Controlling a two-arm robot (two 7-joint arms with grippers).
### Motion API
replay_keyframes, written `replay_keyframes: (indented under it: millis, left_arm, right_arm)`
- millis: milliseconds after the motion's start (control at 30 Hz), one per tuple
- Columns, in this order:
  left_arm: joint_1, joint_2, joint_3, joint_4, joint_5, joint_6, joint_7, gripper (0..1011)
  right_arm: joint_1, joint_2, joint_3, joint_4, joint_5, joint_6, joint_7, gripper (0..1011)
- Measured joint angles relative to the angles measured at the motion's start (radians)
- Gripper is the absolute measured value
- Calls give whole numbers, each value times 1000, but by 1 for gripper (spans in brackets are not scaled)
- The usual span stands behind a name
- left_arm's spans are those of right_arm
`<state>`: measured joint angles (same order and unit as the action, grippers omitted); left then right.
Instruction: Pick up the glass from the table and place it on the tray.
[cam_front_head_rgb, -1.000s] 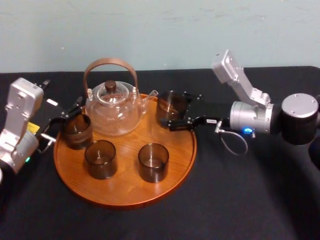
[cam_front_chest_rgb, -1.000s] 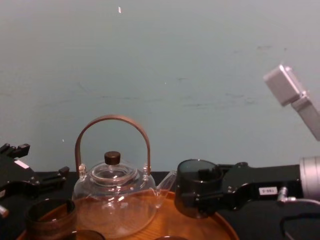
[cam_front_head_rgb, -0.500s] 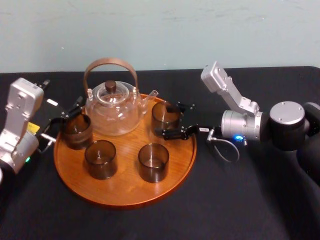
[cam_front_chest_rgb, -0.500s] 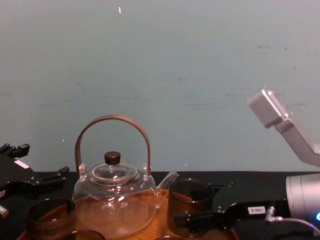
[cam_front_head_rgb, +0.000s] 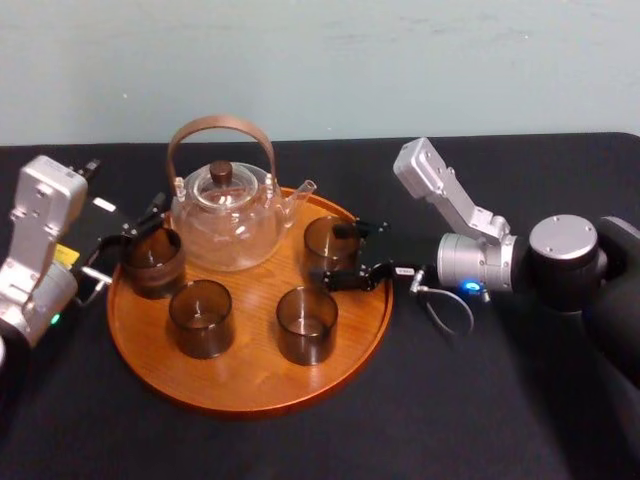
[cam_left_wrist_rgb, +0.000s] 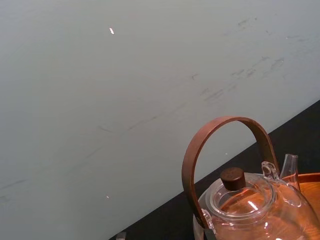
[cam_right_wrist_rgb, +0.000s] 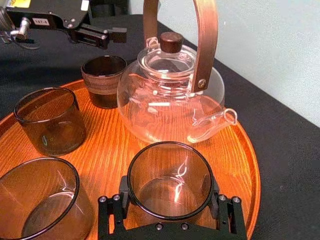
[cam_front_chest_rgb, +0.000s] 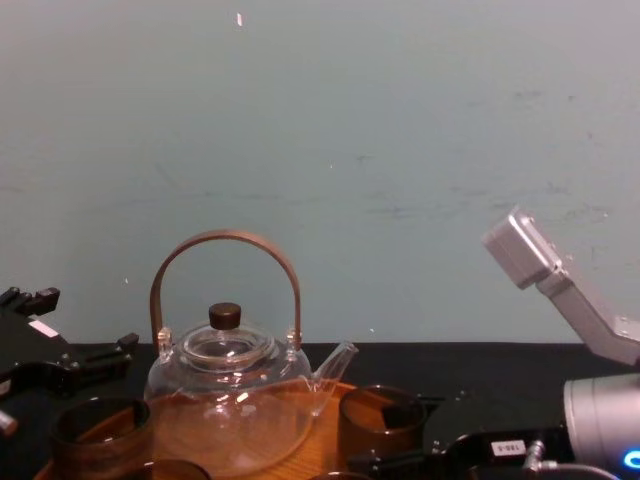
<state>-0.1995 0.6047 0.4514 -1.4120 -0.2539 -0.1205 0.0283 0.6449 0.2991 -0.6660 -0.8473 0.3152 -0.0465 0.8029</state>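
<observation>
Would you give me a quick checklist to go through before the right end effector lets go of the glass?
1. The glass sits inside the tray rim: ok.
2. Its base rests on the wood: cannot tell.
3. It stands upright: ok.
4. Gaps to teapot and neighbouring glass: ok.
5. The right end effector is shut on the glass: ok.
6. The left end effector is parked by the tray's left edge: ok.

My right gripper (cam_front_head_rgb: 345, 255), arm stretched low, clamps the glass (cam_front_head_rgb: 328, 243) between its fingers; my left gripper (cam_front_head_rgb: 128, 243) hangs parted.
</observation>
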Motion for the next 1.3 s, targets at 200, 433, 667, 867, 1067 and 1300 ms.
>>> replay_keyframes:
  millis: [200, 433, 667, 867, 1067, 1300]
  left_arm:
    - [0, 0, 0, 0, 0, 0, 0, 1001]
    - [0, 0, 0, 0, 0, 0, 0, 1001]
    - [0, 0, 0, 0, 0, 0, 0, 1002]
    - [0, 0, 0, 0, 0, 0, 0, 1001]
    - [0, 0, 0, 0, 0, 0, 0, 1001]
    - [0, 0, 0, 0, 0, 0, 0, 1001]
  right_arm:
    - [-4, -4, 2, 2, -14, 0, -14, 904]
    - [-4, -4, 3, 1, -14, 0, -15, 904]
    - [-4, -4, 3, 1, -12, 0, -13, 972]
    - [-4, -4, 3, 2, -12, 0, -11, 1002]
    - [-4, -4, 3, 2, -11, 0, -11, 1002]
    - [-4, -4, 3, 2, -10, 0, -10, 1002]
